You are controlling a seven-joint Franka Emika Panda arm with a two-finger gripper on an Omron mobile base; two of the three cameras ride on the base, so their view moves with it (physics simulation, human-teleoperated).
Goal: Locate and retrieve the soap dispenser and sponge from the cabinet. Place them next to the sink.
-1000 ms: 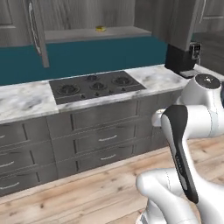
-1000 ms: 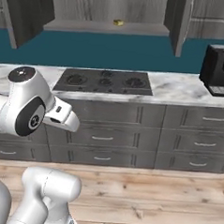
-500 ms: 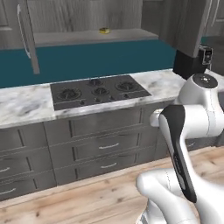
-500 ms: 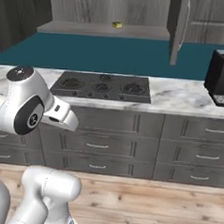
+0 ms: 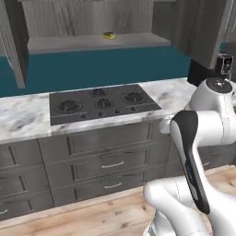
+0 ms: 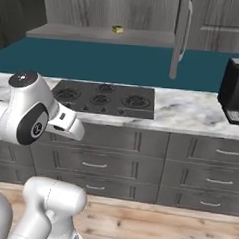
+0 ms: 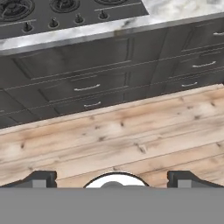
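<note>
The two dark fingers (image 7: 112,179) stand spread wide apart with nothing between them, pointing down at the pale wood plank floor (image 7: 131,140); beyond them run the grey panelled drawers (image 7: 87,87) and black stovetop (image 7: 65,13). The base views add the small yellow sponge (image 5: 109,35) on the open dark grey cabinet's light shelf (image 5: 69,44), high above the marble bench (image 5: 23,117).
</note>
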